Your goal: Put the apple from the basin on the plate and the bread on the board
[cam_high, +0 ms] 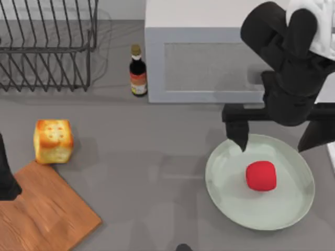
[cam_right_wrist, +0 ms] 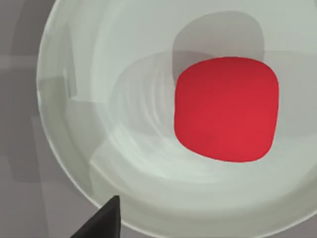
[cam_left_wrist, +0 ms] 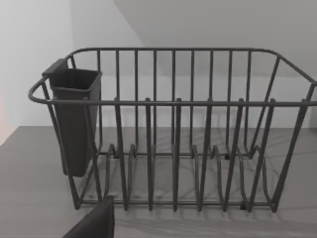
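The red apple (cam_high: 260,175) lies on the pale green plate (cam_high: 225,183) at the front right, a little right of the dish's centre. My right gripper (cam_high: 272,149) hangs open over the plate's far rim, empty, with the apple just nearer than its fingers. In the right wrist view the apple (cam_right_wrist: 225,109) rests on the plate (cam_right_wrist: 89,124). The golden bread (cam_high: 53,141) stands on the table at the left, touching the far corner of the wooden board (cam_high: 47,214). My left arm (cam_high: 6,178) sits at the left edge over the board. The basin is out of view.
A wire dish rack (cam_high: 47,47) stands at the back left, seen close in the left wrist view (cam_left_wrist: 173,139) with a dark cutlery cup (cam_left_wrist: 74,114). A dark sauce bottle (cam_high: 138,70) stands beside a grey box-shaped appliance (cam_high: 204,57) at the back.
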